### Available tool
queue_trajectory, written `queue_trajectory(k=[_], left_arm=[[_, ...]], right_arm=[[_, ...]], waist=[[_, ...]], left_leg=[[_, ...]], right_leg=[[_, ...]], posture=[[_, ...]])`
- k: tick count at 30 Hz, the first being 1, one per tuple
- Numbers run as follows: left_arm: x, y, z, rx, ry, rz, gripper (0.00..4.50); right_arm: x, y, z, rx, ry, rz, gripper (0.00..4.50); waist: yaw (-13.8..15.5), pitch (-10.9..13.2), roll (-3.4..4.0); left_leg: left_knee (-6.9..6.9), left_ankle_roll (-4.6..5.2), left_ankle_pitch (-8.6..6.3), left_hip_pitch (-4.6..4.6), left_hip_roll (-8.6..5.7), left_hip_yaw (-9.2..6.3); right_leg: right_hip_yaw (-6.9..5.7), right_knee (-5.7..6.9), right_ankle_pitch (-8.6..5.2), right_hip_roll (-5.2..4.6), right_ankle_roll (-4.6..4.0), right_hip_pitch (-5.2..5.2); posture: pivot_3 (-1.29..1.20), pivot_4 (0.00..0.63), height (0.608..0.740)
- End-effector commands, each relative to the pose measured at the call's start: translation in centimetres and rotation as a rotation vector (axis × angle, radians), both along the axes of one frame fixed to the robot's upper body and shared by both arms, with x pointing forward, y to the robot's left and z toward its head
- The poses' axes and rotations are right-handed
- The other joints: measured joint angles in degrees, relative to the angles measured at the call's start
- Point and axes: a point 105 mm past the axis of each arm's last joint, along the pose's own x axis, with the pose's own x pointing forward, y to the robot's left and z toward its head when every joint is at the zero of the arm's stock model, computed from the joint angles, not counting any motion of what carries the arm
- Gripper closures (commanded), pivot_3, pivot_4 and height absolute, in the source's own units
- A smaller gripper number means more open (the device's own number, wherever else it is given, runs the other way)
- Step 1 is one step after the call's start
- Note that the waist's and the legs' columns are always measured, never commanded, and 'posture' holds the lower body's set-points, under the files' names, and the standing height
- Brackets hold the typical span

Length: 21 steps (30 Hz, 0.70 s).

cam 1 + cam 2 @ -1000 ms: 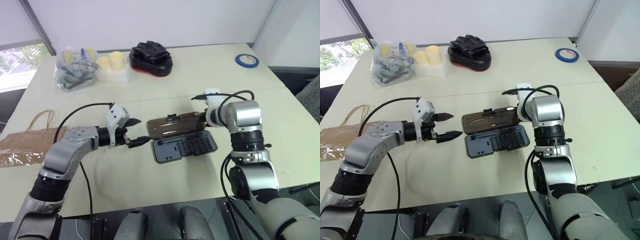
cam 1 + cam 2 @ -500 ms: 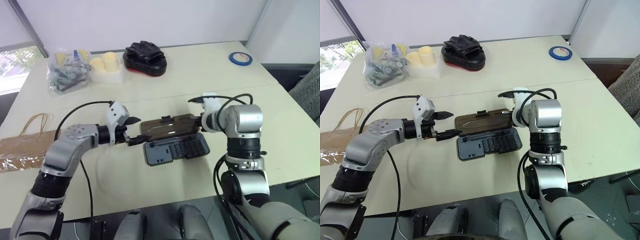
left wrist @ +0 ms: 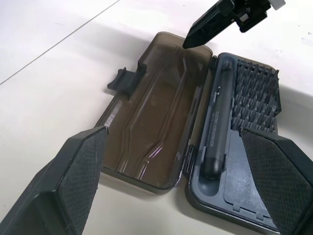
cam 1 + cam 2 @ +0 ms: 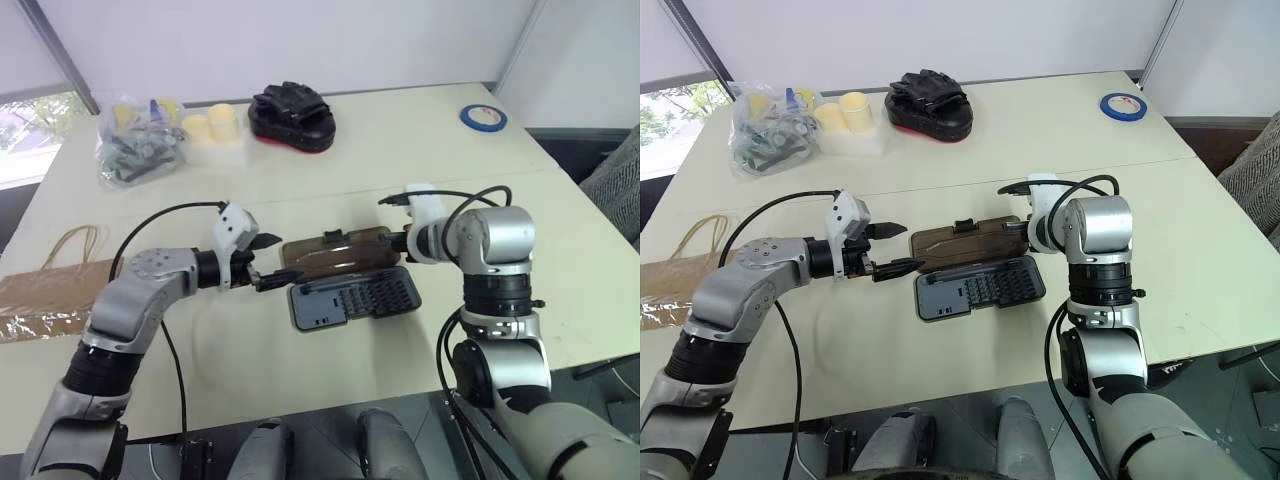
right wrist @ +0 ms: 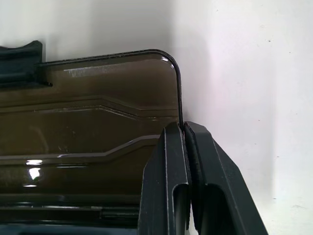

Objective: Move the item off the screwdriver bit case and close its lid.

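On table (image 4: 330,150): one open screwdriver bit case (image 4: 355,297), one kraft bag (image 4: 45,295).

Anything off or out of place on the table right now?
Nothing damaged or spilled. The screwdriver bit case lies open, its lid flat on the table. The kraft paper bag is already off it, at the table's left edge. Right gripper, shut, sits at the lid's corner.
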Motion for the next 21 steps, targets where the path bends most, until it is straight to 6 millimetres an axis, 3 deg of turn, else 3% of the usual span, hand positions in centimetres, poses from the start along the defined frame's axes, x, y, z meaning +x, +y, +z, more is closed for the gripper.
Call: queue_trajectory(k=[1, 3, 9, 10, 17, 21], left_arm=[[0.0, 0.0, 1.4, -0.014, -0.059, -0.007, 0.00], [-0.1, -0.1, 1.4, -0.014, -0.059, -0.009, 0.00], [-0.9, -1.0, 1.9, -0.090, -0.005, -0.074, 0.00], [-1.1, -1.1, 1.9, -0.097, 0.001, -0.084, 0.00], [-2.6, -1.5, 2.8, -0.150, 0.049, -0.171, 0.00], [-4.2, -2.0, 2.1, -0.122, 0.093, -0.260, 0.00]], right_arm=[[-0.1, 0.4, 1.0, -0.005, -0.042, 0.040, 4.20], [-0.2, 0.4, 1.0, -0.009, -0.045, 0.047, 3.57], [-0.2, 0.3, 1.9, -0.041, -0.085, 0.062, 0.42], [-0.1, 0.3, 2.0, -0.047, -0.094, 0.064, 0.10], [0.6, -0.4, 6.2, -0.080, -0.340, 0.141, 0.10], [0.9, -0.8, 8.1, -0.082, -0.457, 0.196, 0.10]], waist=[[0.0, 0.0, 0.00], [0.0, 0.0, 0.00], [0.1, 0.0, 0.00], [0.0, 0.0, 0.00], [0.0, 0.0, 0.00], [0.0, 0.0, 0.00]], left_leg=[[0.00, 0.00, 0.00, 0.00, 0.00, 0.00], [0.00, 0.00, 0.00, 0.00, 0.00, 0.00], [0.01, 0.00, 0.00, -0.01, 0.00, 0.00], [0.04, 0.00, 0.00, -0.06, 0.00, -0.01], [0.04, 0.00, 0.00, -0.08, 0.00, -0.01], [0.04, 0.00, 0.00, -0.09, 0.00, 0.00]], right_leg=[[0.00, 0.00, 0.00, 0.00, 0.00, 0.00], [0.00, 0.00, 0.00, 0.00, 0.00, 0.00], [0.00, 0.00, 0.00, 0.00, 0.00, 0.00], [0.00, 0.00, 0.00, 0.00, 0.00, -0.02], [-0.01, -0.01, 0.00, 0.00, 0.00, -0.05], [0.00, -0.02, 0.00, 0.00, 0.00, -0.05]], posture=[[0.00, 0.150, 0.740], [0.00, 0.150, 0.740], [0.00, 0.150, 0.740], [0.00, 0.150, 0.740], [0.00, 0.150, 0.740], [0.00, 0.150, 0.740]])
